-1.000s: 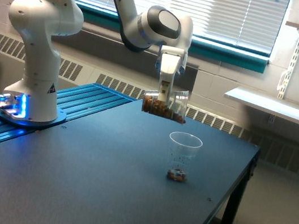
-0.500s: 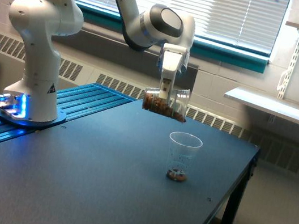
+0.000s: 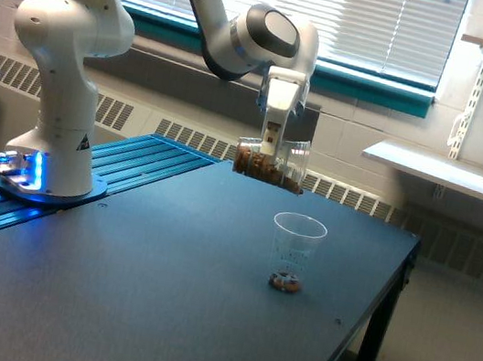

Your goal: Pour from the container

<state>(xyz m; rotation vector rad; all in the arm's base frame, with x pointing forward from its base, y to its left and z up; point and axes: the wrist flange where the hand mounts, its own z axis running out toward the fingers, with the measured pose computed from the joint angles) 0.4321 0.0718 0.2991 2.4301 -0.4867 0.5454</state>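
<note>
Tool [image 3: 270, 151] clamped on the container [image 3: 271, 161], held in the air above the dark surface [image 3: 112, 289], tilted, brown bits inside. Narrower clear cup [image 3: 294, 252] upright on the surface below, toward the exterior view's right, apart from the container, few brown bits at its bottom.

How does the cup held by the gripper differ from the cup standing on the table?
The container hangs tilted in the gripper above the table; the narrower cup stands upright on it. The container looks wider, while the narrower cup tapers downward. The container holds a thick layer of brown pieces; the narrower cup has only a few at its bottom. Both are clear plastic.
</note>
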